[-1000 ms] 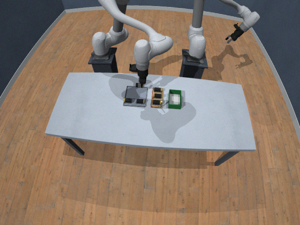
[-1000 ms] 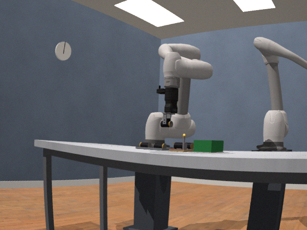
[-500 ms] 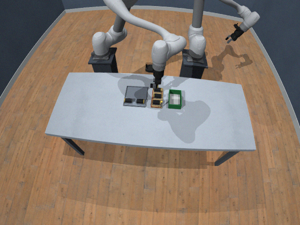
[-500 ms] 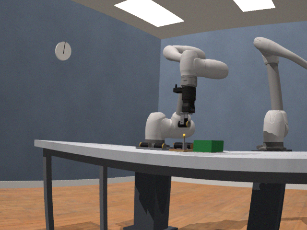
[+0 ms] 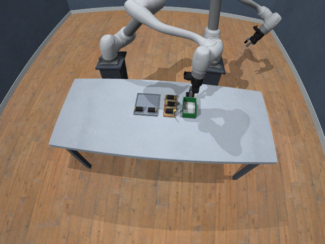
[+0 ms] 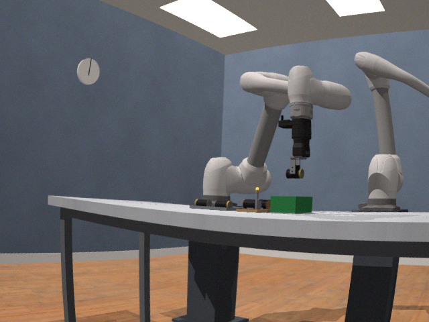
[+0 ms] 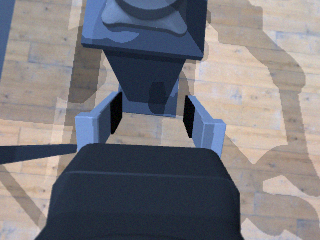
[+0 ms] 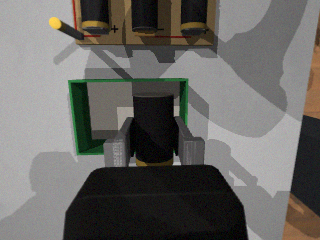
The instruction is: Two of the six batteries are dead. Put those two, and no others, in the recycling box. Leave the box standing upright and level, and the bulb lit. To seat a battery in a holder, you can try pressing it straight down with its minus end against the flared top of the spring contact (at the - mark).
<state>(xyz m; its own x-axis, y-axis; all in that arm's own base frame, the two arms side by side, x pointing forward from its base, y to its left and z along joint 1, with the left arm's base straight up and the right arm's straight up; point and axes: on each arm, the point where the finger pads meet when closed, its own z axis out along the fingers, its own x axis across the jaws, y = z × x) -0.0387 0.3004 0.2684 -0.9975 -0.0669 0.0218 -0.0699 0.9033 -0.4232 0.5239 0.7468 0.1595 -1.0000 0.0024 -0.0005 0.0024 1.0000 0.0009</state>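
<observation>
"Pale grey table [image 5: 157, 136] [image 6: 208, 216] [image 8: 30, 90], one, broad, rectangular. What stands on it?"

"Grey tray [image 5: 148, 100] [image 6: 211, 208], one, square, low-rimmed; holds two black batteries lying apart. Next, green recycling box [image 5: 189, 115] [image 6: 291, 204] [image 8: 80, 117], one, open-topped, upright and level, pale floor."

"And beside the box?"

"Holder board [image 5: 171, 107] [image 6: 247, 210] [image 8: 120, 15], one, tan, red lines, between tray and box. Three batteries lie side by side in it. Nearest the box, the visible end marks read plus, minus, plus in the right wrist view."

"Grippers, pair. Condition?"

"Left gripper [image 5: 247, 43] [image 7: 152, 116]: fingers wide apart, nothing between them, well away from the table. Right gripper [image 5: 190, 94] [image 6: 294, 172] [image 8: 154, 137]: clamped on one battery, raised above the green box."

"Batteries, six. Itemise."

"Held battery [image 5: 194, 95] [image 6: 301, 173] [image 8: 153, 125], black with a gold end band, lying sideways across the grip, clear of the box. First tray battery [image 5: 138, 109] [image 6: 202, 202]; second tray battery [image 5: 152, 109] [image 6: 220, 203]. The remaining three are those in the holder."

"Smallest piece?"

"Bulb [image 5: 174, 110] [image 6: 257, 189] [image 8: 55, 23], one, bright yellow, on a thin dark post at the holder's edge."
</observation>
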